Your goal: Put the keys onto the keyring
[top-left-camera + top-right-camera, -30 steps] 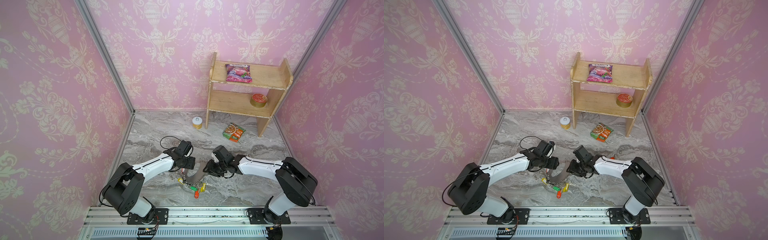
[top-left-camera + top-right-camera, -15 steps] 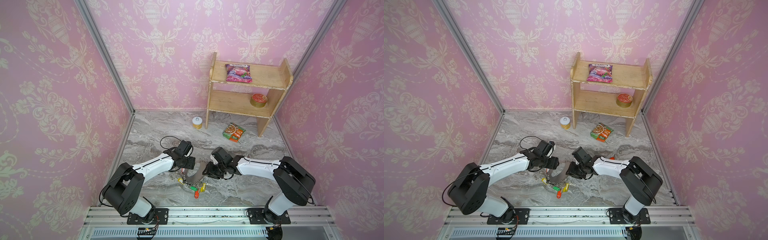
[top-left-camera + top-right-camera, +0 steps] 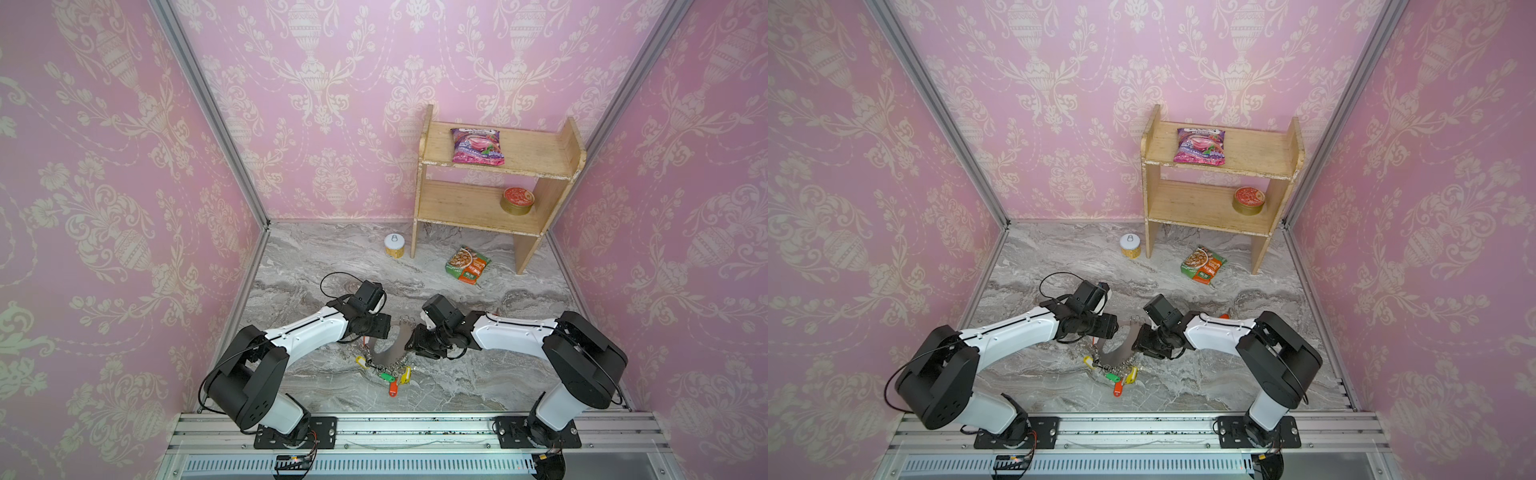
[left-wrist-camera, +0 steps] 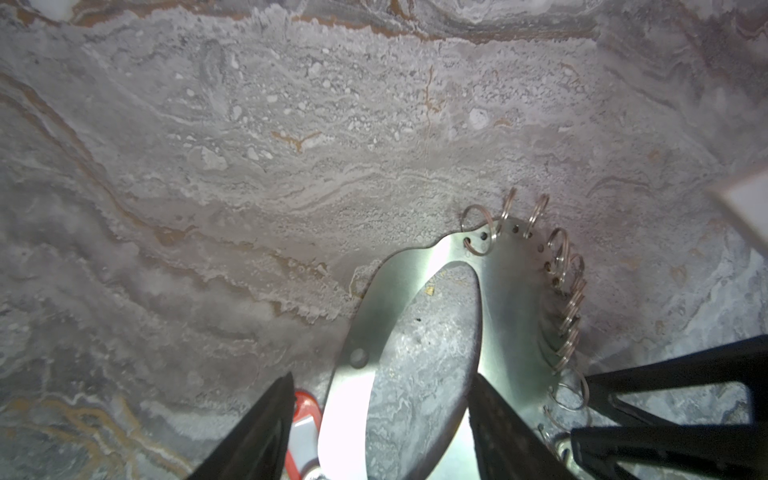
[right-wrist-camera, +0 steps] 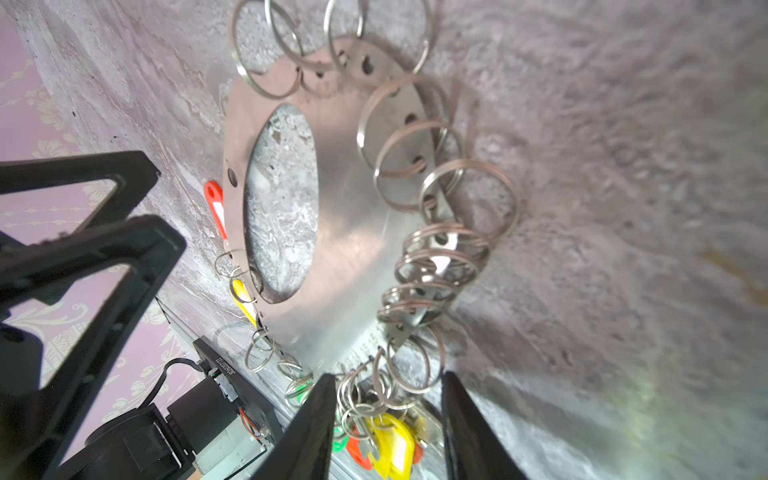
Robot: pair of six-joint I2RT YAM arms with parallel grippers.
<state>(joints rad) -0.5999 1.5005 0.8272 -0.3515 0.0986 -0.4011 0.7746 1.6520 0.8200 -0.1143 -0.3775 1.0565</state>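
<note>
Grey marbled tabletop, sparsely set.
A wooden shelf stands far right, a small gold tin just left of it, a snack packet before it; the keyring and tagged keys lie near-middle.

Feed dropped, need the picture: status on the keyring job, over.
Left hand open over keyring band. Right hand straddles the bunched keys, grip unclear. Red tag lies beside band. Nothing blocking.

Wooden shelf, pink packet, red tin, gold can, green packet
</note>
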